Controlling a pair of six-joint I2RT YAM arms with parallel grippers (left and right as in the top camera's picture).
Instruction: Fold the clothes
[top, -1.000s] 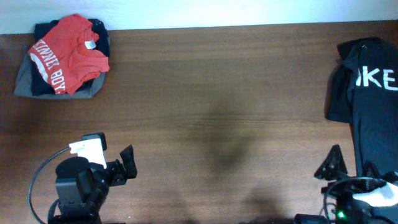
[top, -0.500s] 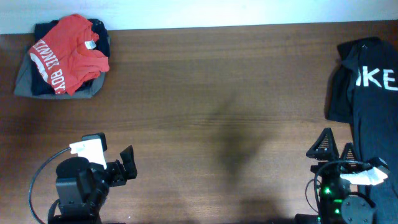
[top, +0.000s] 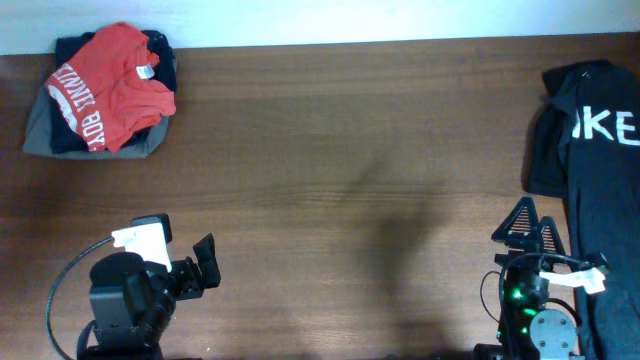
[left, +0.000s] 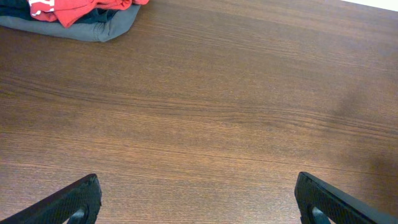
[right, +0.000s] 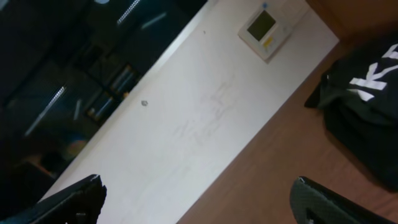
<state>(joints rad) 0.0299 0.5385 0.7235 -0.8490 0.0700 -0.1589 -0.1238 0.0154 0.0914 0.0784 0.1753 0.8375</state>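
Both splayed: left hand (top: 204, 262); right hand (top: 533, 226)

The left end effector (left: 199, 202) is matte black, and its wedge fingers (left: 78, 198) are broad and blunt with smooth faces. Just behind it sits a bulky black wrist housing (top: 120, 292) carrying a white rectangular block (top: 142, 237). A thin black cable (top: 58, 290) loops beside that housing. The right end effector (top: 531, 228) is black too, with ribbed triangular fingers (top: 516, 226). Behind them a small green light (top: 517, 296) glows, close to a white tag (top: 580, 282) and a round grey disc (top: 548, 333).
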